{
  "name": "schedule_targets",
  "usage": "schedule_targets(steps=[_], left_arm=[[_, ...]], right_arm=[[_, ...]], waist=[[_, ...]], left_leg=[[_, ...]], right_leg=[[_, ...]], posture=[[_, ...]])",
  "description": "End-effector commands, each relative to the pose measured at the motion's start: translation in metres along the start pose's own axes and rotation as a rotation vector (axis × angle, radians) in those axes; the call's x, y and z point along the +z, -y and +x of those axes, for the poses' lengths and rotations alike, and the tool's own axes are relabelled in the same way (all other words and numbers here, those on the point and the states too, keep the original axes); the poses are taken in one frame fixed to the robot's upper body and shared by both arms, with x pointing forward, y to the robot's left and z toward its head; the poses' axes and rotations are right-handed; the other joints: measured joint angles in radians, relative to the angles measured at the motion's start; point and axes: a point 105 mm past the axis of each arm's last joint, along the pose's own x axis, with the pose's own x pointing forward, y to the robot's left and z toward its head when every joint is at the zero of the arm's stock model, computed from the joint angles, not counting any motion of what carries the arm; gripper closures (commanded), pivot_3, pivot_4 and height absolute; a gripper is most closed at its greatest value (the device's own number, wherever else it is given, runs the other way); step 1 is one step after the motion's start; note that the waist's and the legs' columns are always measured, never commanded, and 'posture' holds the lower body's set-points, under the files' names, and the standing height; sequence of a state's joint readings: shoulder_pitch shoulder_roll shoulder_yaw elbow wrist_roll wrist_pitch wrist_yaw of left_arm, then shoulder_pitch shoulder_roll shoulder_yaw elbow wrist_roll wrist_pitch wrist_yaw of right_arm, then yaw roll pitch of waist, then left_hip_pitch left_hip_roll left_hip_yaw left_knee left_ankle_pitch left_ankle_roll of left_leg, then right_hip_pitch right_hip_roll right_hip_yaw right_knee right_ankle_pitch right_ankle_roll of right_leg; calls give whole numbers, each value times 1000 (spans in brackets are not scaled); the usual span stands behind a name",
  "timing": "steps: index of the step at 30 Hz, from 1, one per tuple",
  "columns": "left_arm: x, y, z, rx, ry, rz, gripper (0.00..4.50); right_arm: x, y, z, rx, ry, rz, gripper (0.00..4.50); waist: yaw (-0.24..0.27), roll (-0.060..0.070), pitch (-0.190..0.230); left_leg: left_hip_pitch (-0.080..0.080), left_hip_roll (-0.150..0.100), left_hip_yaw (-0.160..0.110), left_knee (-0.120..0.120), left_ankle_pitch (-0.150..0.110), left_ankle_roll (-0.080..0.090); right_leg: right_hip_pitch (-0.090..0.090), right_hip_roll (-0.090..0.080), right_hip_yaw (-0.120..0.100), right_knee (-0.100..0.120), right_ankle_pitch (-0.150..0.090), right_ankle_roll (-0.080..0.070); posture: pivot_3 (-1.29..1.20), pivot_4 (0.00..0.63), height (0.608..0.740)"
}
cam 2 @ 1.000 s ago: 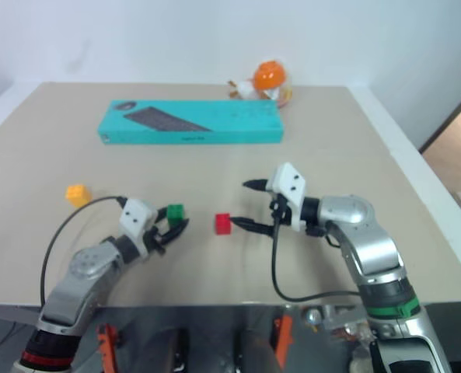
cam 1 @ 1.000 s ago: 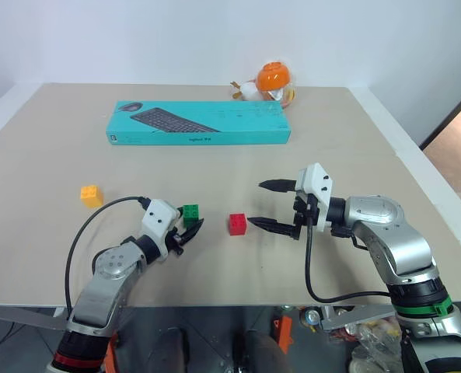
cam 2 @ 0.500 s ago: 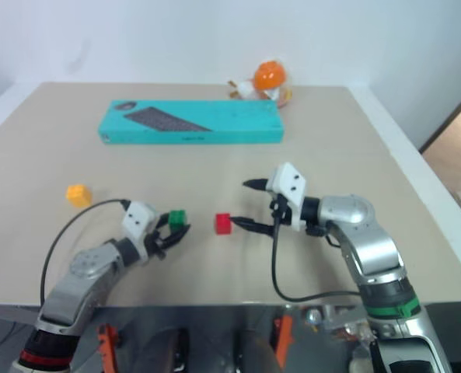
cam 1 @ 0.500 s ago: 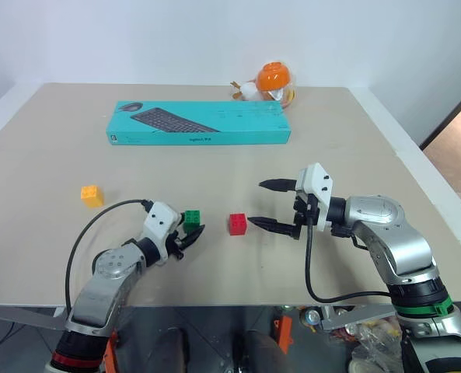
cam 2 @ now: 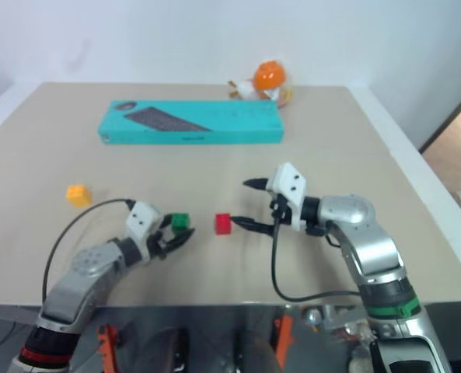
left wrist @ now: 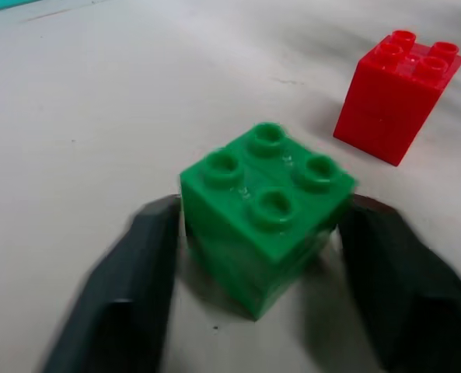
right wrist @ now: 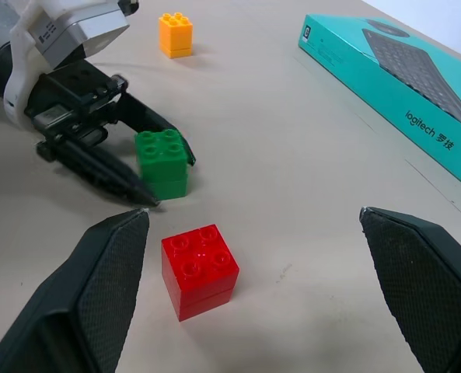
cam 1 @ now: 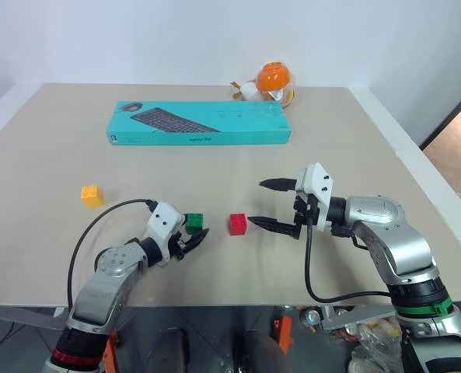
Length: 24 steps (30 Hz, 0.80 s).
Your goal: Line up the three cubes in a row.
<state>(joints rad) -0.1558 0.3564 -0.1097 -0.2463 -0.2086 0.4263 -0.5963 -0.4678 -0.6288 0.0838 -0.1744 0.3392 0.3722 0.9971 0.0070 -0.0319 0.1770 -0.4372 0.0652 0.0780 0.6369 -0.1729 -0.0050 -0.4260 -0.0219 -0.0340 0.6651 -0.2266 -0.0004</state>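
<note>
Left claw [cam 1: 192, 238] spread, straddling green cube [cam 1: 193, 223] on desk [cam 1: 51, 148] just beside red cube [cam 1: 237, 224]; right claw [cam 1: 270, 205] spread wide. Best withdrawn straight back, avoiding nudging; yellow-orange cube [cam 1: 92, 195] next.

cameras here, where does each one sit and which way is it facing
Left and right eye views: on the head, looking forward and down over the table; both arms show, left end effector around the green cube, right end effector beside the red cube.
Left wrist view: along its own fingers at the green cube, red cube behind it.
Right wrist view: along its own fingers at the red cube, with the left end effector and yellow cube beyond.
Shared: every view shows the green and red cubes.
</note>
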Motion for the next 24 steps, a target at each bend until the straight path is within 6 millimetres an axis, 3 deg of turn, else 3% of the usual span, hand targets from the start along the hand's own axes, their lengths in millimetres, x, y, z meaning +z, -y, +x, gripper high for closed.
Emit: schedule_targets(steps=[1, 6, 12, 19, 24], left_arm=[[13, -3, -4, 6, 38, 38, 27], [31, -10, -20, 8, 92, 23, 27], [56, -21, -54, -45, 136, -25, 27], [69, -107, -94, 419, 199, -79, 27], [60, -129, -102, 655, 212, -76, 27]], right_arm=[[8, 3, -4, -14, 23, -34, 0], [14, 4, -4, -10, 45, -27, 0], [20, 6, -1, 8, 67, -31, 0], [25, 11, 8, 41, 89, -48, 0], [27, 12, 15, 71, 95, -63, 0]], waist=[[0, 0, 0], [0, 0, 0], [-1, 0, 0], [0, 0, 0], [0, -1, 0]], left_leg=[[0, 0, 0, 0, 0, 0], [0, 0, 0, 0, 0, 0], [0, 1, 0, 0, 0, 0], [0, 0, -1, 0, 0, 0], [0, 0, 1, 0, 0, 0]], right_leg=[[0, 0, 0, 0, 0, 0], [0, 0, 0, 0, 0, 0], [0, 0, 0, 0, 0, -1], [0, 0, -1, 0, 0, -1], [0, -1, 0, 0, 0, 1]], posture=[[0, 150, 740], [0, 150, 740], [0, 150, 740], [0, 150, 740], [0, 150, 740]])
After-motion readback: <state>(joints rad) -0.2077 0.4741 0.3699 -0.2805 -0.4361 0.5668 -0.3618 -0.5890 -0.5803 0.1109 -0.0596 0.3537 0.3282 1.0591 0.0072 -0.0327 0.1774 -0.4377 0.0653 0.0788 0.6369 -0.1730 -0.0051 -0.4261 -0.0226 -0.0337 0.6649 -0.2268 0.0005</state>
